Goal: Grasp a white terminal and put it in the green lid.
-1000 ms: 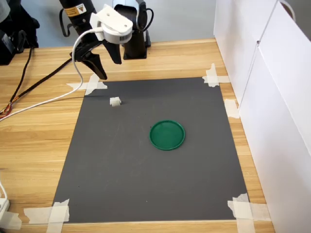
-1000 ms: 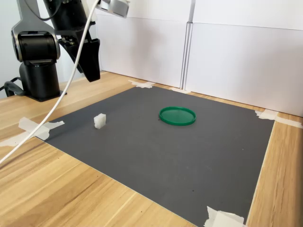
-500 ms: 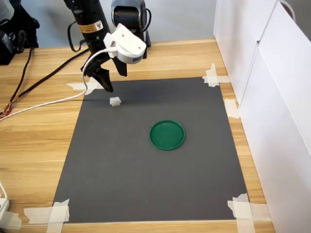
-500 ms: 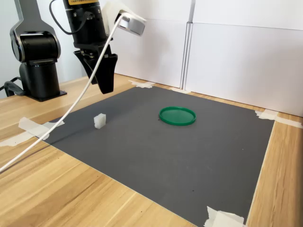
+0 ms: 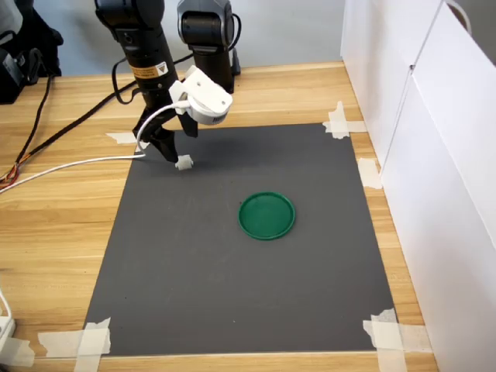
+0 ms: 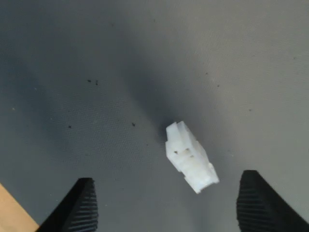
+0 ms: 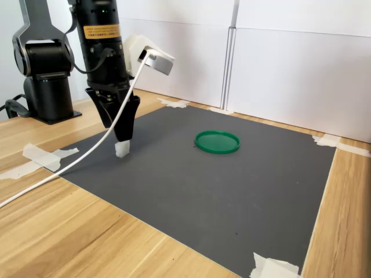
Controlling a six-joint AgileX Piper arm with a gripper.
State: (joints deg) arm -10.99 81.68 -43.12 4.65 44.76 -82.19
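The white terminal (image 5: 184, 162) (image 7: 121, 149) lies on the dark grey mat (image 5: 232, 287) near its back corner, at the first exterior view's left. My gripper (image 5: 177, 144) (image 7: 123, 134) points straight down just above it and is open. In the wrist view the terminal (image 6: 190, 163) sits tilted on the mat between the two black fingertips (image 6: 81, 205), nearer one of them and touching neither. The green lid (image 5: 266, 215) (image 7: 217, 142) rests flat and empty near the mat's middle, well apart from the gripper.
The arm's black base (image 5: 206, 46) stands behind the mat. A white cable (image 5: 77, 164) trails from the wrist across the wooden table (image 5: 54, 232). White panels (image 5: 434, 155) wall off the first exterior view's right. White tape (image 5: 93, 338) holds the mat's corners.
The gripper has come down from high behind the mat's corner to just above the white terminal, staying open. Terminal and lid have not moved.
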